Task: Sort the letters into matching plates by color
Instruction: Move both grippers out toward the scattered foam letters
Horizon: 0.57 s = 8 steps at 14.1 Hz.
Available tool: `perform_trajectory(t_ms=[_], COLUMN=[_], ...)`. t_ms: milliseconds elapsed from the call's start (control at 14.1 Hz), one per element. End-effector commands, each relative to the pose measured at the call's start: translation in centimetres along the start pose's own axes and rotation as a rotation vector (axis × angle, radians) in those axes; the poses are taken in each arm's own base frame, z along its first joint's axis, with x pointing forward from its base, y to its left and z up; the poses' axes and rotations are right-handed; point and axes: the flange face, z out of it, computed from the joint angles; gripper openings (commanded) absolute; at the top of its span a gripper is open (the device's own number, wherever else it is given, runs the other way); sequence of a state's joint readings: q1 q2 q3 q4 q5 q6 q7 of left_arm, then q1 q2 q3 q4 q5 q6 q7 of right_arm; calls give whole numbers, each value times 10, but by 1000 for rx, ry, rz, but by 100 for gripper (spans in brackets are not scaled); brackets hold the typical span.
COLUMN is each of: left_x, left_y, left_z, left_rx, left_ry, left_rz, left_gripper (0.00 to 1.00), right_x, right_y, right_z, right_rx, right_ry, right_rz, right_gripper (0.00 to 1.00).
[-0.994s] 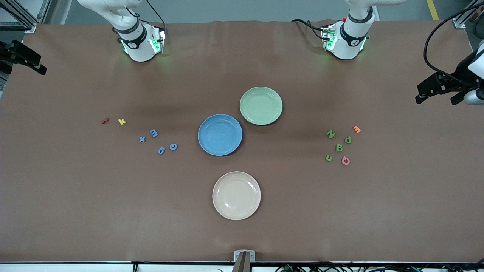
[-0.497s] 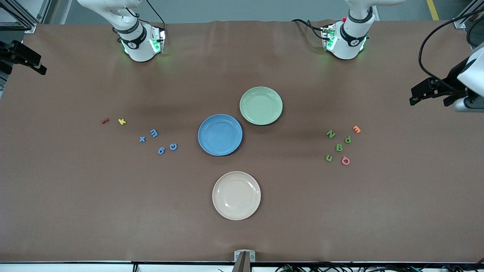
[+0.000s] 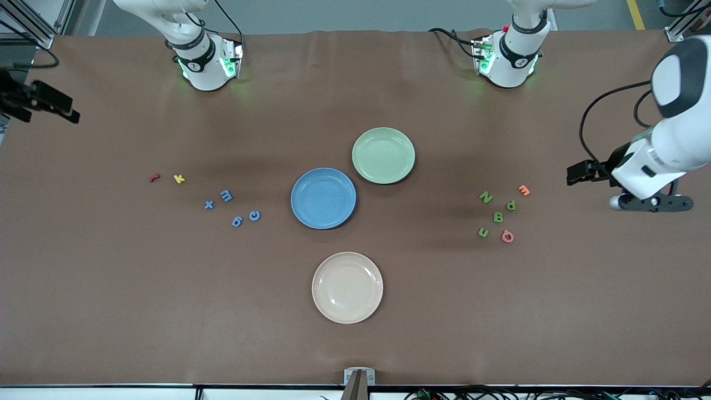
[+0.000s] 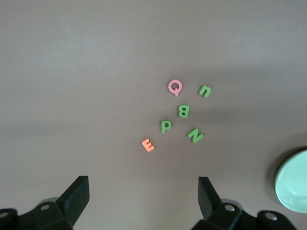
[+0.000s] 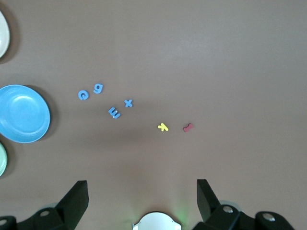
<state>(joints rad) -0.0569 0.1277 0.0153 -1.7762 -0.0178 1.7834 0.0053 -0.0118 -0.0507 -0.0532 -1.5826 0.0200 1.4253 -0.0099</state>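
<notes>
Four small blue letters [image 3: 231, 209] and four green letters [image 3: 496, 214] lie flat near the blue plate [image 3: 323, 198] and green plate [image 3: 384, 155], while the left gripper [image 4: 144, 199] and right gripper [image 5: 142, 199] are wide open, holding nothing.

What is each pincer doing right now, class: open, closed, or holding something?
Left pincer: open, empty, above the table near the green letters.
Right pincer: open, empty.

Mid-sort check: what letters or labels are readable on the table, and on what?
"N": green letter
"B": green letter
"u": green letter
"p": green letter
"Q": pink letter
"E": orange letter
"x": blue letter
"m": blue letter
"g": blue letter
"G": blue letter
"k": yellow letter
Red letter: too small to read.
</notes>
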Motion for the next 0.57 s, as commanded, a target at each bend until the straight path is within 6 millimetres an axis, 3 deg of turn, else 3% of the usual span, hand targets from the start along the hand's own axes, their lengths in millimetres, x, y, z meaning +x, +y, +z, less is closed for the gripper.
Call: perform_trajectory(t_ms=[0,284,497], left_x=[13,33,27], left_y=[6,18,31], left_z=[47,110,151], left_rx=[-10,-6,4], left_ry=[-11,-24,-8], left_rz=[-4,-14,-26], left_gripper=[100,100,100], right_x=[24,68,89], right_y=[11,15,0], right_z=[18,70,95], right_rx=[2,-42,-116], right_ry=[-2,-42,-22], right_rz=[9,-35,-63], right_gripper=[100,100,100])
